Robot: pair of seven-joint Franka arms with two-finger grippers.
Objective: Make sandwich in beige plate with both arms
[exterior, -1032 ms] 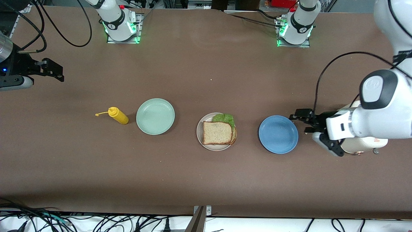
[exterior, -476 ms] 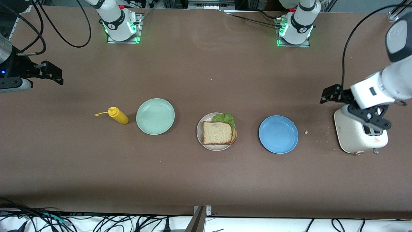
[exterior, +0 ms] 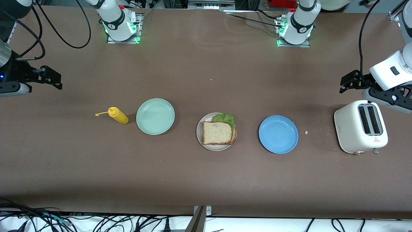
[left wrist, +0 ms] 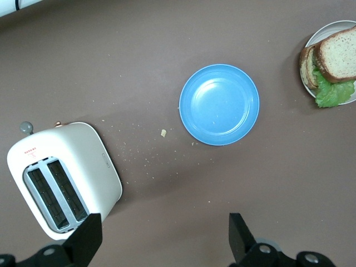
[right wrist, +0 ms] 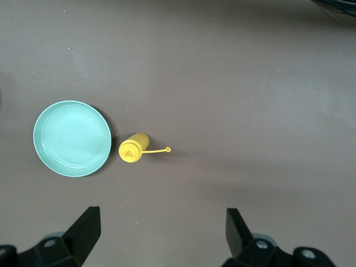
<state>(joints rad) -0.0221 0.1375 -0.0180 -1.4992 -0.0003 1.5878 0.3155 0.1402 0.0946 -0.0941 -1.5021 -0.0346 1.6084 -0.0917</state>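
The sandwich sits on the beige plate; left end effector and right end effector hover wide open, seemingly empty.

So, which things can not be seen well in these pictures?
- Sandwich filling: in the front view the top slice covers it; only lettuce peeks out.
- Beige plate: the left wrist view's edge cuts it off.
- Toaster slots: too dark inside to tell if bread remains.
- Crumbs by the blue plate: too small to identify.
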